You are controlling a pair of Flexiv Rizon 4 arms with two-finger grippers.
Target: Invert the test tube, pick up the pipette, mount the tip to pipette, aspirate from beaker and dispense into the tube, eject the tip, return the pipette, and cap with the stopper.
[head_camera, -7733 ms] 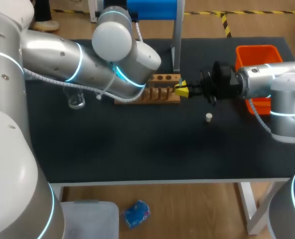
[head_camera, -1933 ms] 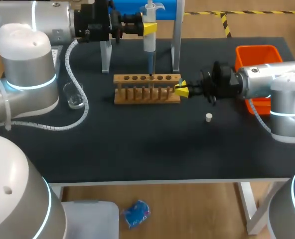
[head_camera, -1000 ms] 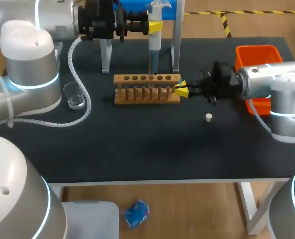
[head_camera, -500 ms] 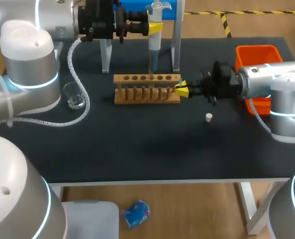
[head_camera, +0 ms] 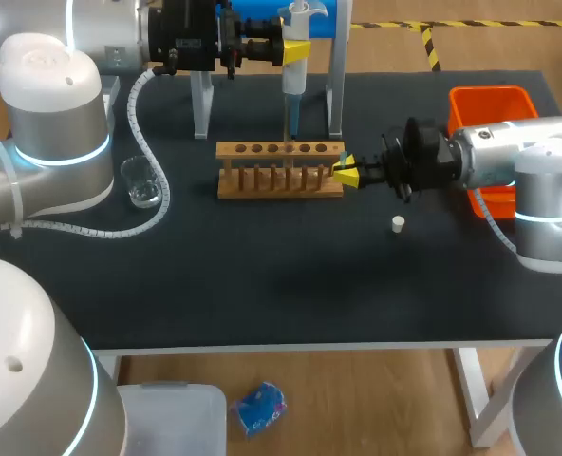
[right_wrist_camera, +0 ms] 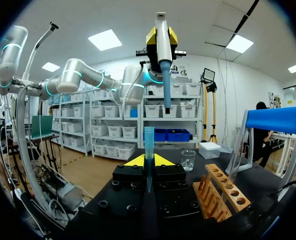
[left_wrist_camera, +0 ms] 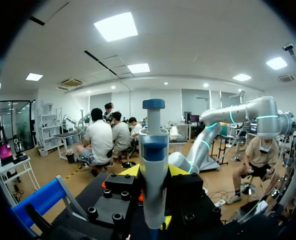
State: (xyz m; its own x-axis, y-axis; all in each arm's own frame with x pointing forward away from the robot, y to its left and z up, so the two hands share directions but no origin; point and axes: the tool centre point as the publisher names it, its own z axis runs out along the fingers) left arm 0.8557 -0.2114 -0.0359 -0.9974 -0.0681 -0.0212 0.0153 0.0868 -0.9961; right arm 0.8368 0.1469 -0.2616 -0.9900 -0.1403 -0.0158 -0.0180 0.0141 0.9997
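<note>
My left gripper (head_camera: pixel 295 51) is high over the table's back, shut on the upright pipette (head_camera: pixel 291 85), whose blue shaft hangs above the wooden rack (head_camera: pixel 279 182). In the left wrist view the pipette (left_wrist_camera: pixel 153 185) stands between the yellow fingers. My right gripper (head_camera: pixel 346 171) is at the rack's right end, shut on a pale blue pipette tip (right_wrist_camera: pixel 148 147) that stands upright. From there the pipette (right_wrist_camera: pixel 162 55) hangs above the tip, apart from it. A white stopper (head_camera: pixel 398 223) lies on the mat. The glass beaker (head_camera: pixel 142 182) stands to the left. The clear test tube stands in the rack.
An orange bin (head_camera: pixel 491 103) sits at the right edge behind my right arm. The pipette stand (head_camera: pixel 335 71), blue on clear legs, is behind the rack. My left arm's cable (head_camera: pixel 153 204) loops around the beaker.
Some seconds ago my left arm lay low over the rack's left; now it holds the pipette high at the back. Over the last second nothing has visibly moved. The right arm has stayed put.
</note>
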